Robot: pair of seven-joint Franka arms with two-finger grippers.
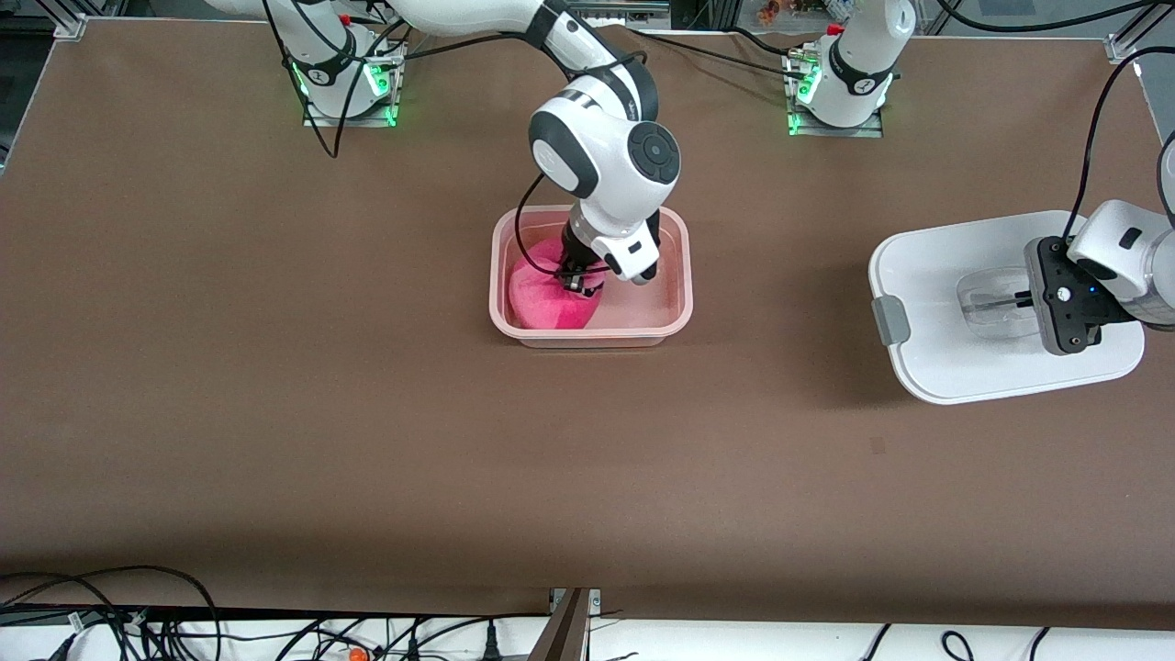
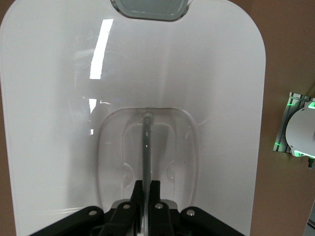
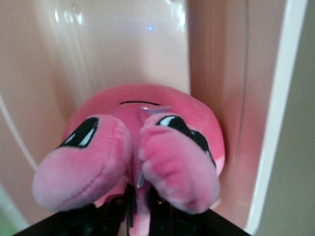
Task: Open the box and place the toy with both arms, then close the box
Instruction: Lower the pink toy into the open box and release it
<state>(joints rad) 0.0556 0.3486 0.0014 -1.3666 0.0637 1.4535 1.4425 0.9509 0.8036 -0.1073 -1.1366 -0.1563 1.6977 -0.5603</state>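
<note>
Pinching the toy (image 1: 551,294) inside the box (image 1: 684,275), right gripper (image 1: 576,283) (left gripper (image 2: 146,189) clamped on the lid's (image 1: 927,275) handle (image 1: 996,298)).

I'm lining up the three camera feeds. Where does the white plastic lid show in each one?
Front view: the white plastic lid lies toward the left arm's end of the table, its clear handle held by the shut left pincer.
Left wrist view: the lid fills most of the picture.
Right wrist view: not in it; only the bright pink plush toy in the pale pink box.
Shared landmark: the lid's grey side clip.
</note>
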